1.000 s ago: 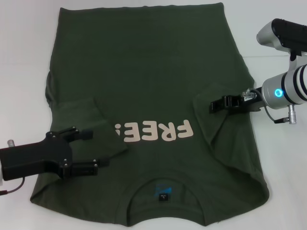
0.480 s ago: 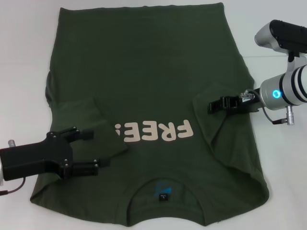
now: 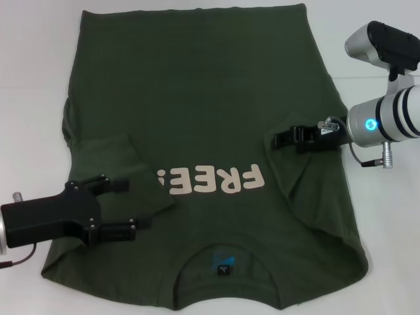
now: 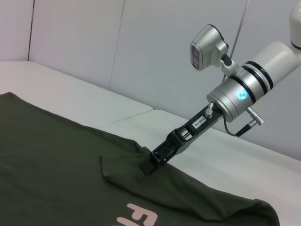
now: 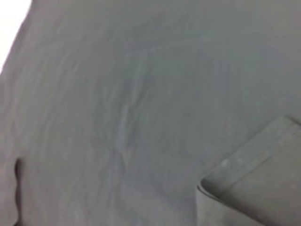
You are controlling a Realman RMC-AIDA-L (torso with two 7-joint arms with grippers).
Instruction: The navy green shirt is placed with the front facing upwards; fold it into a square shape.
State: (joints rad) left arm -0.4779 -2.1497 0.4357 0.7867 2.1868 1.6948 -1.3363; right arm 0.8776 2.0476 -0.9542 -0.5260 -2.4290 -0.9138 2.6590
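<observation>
Shirt (image 3: 203, 118) flat on white surface (image 3: 33, 65), front up, both sleeves folded inward | right end effector (image 3: 283, 139) pinching right sleeve, laying it down | left end effector (image 3: 131, 205) open, empty, over left sleeve

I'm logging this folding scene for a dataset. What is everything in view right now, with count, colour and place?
navy green shirt: one, dark olive, front up with both sleeves folded inward, covering most of the table.
FREE! lettering: one, cream, on the chest.
collar label: one, blue, inside the collar at the near edge.
table: one, white, under the shirt.
left gripper: one, black, jaws open over the shirt's left folded sleeve.
right gripper: one, black on a silver arm, at the right folded sleeve.
</observation>
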